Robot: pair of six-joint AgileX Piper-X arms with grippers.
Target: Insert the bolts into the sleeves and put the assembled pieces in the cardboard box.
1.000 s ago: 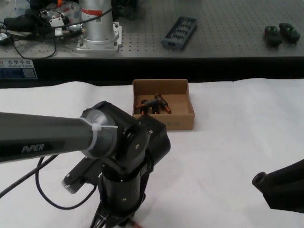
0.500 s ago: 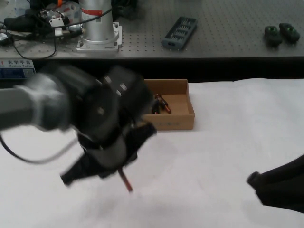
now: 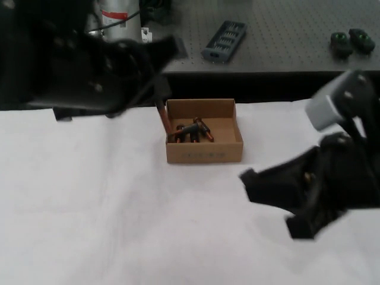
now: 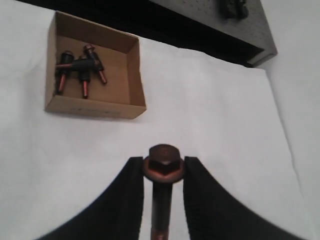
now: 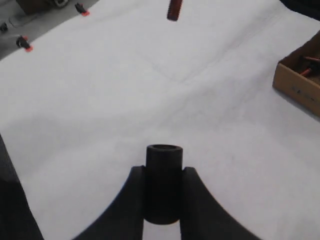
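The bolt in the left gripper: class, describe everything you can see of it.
The bolt is copper-brown and looks like metal, with a hexagonal head over a round flange and a straight shank below it. The left gripper holds it at the flange, clamped from both sides. It hangs in the air above the white cloth, touching nothing else.

Bright, diffuse light is flooding the white surface (image 3: 89, 208), washing it almost featureless around the cardboard box (image 3: 205, 151), which is casting only a faint, soft shadow. Left of the box the left arm (image 3: 77, 71) is smearing with motion blur; right of the box the right arm (image 3: 320, 178) is blurring too. Behind the box, a band (image 3: 267, 86) is lying in deep shadow.
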